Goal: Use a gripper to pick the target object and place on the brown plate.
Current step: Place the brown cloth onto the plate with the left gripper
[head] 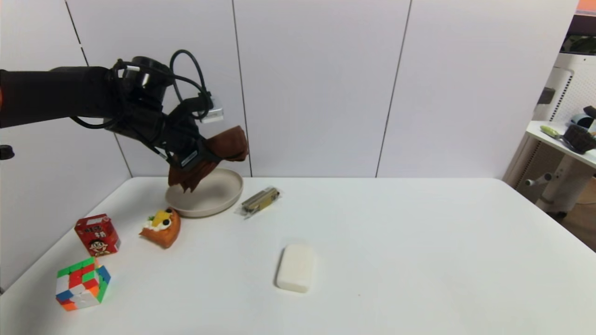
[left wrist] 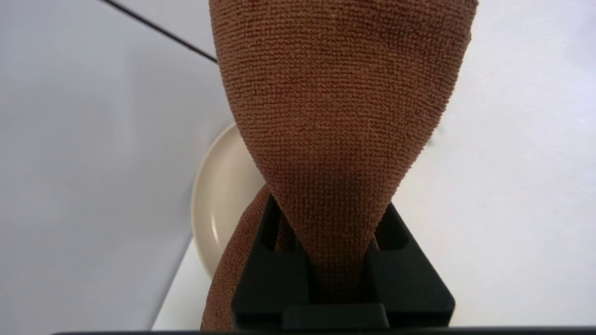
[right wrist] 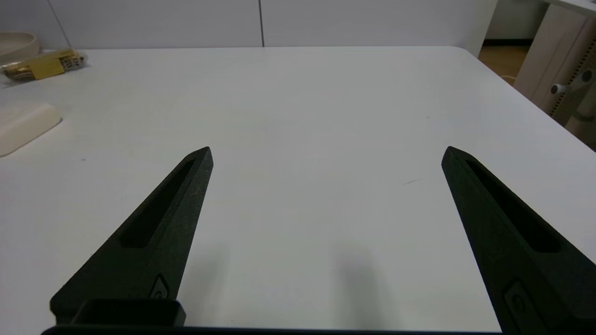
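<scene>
My left gripper is shut on the dark brown towel and holds it in the air above the beige-tan plate at the table's back left. One end of the towel hangs down to the plate's left rim. In the left wrist view the towel fills the gap between the black fingers, and part of the plate shows behind it. My right gripper is open and empty over bare table, out of the head view.
A white soap-like bar lies mid-table. A wrapped gold packet lies right of the plate. A toy cake slice, a red carton and a colour cube sit at the left. A side table stands at the far right.
</scene>
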Controlling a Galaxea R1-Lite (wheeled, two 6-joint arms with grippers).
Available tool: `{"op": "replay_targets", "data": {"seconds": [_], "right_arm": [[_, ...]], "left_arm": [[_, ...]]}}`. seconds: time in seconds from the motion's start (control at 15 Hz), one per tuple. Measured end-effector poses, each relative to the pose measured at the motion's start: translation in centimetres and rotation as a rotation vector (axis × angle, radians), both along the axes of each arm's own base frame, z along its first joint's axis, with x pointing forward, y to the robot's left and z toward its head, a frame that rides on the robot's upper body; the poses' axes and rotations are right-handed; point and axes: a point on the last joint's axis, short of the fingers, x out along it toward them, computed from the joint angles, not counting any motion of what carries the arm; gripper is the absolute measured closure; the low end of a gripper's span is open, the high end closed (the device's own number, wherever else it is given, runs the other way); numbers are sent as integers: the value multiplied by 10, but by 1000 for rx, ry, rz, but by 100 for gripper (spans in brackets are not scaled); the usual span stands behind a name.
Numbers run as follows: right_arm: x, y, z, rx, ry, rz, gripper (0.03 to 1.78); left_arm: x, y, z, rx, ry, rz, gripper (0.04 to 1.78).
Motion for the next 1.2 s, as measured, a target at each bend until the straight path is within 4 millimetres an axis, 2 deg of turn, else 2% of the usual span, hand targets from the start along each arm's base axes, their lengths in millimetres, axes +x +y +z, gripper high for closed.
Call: {"op": "replay_targets", "data": {"seconds": [0.27, 0.53, 0.87, 1.2], "right_arm": [[0, 0, 0, 0, 0, 0, 11], [0, 0, 0, 0, 0, 0, 11], [0, 0, 0, 0, 0, 0, 11], [0, 0, 0, 0, 0, 0, 11]], "left_arm": [[35, 14, -19, -14, -88, 37, 152], [47, 23, -38, -12, -58, 57, 97], [48, 29, -42, -10, -39, 70, 56], [25, 37, -33, 2, 36, 91, 35]]}}
